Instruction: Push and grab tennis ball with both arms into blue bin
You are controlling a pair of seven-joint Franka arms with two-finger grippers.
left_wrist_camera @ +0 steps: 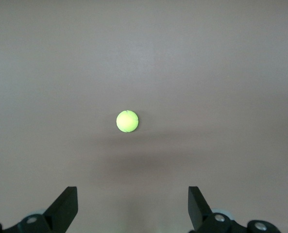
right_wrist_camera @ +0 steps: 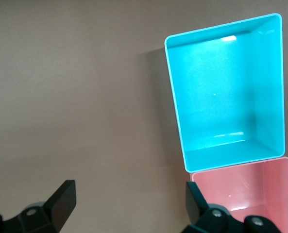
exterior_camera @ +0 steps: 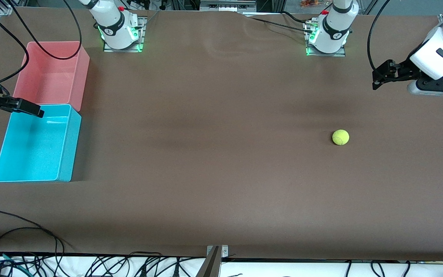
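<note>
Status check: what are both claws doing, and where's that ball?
Left gripper, right gripper open, empty. Tennis ball on table, toward left arm's end. Blue bin empty. Path clear.

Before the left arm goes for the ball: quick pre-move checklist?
1. Ball free on the table, nothing touching it: ok.
2. Left gripper fingers open, ball centred ahead of them in the left wrist view: ok.
3. Right gripper fingers open and holding nothing: ok.
4. Blue bin upright and holding nothing, at the right arm's end of the table: ok.
5. Pink bin sits right beside the blue bin, farther from the front camera, so a stray push could land there: not ok.
6. Bare table between ball and blue bin: ok.
</note>
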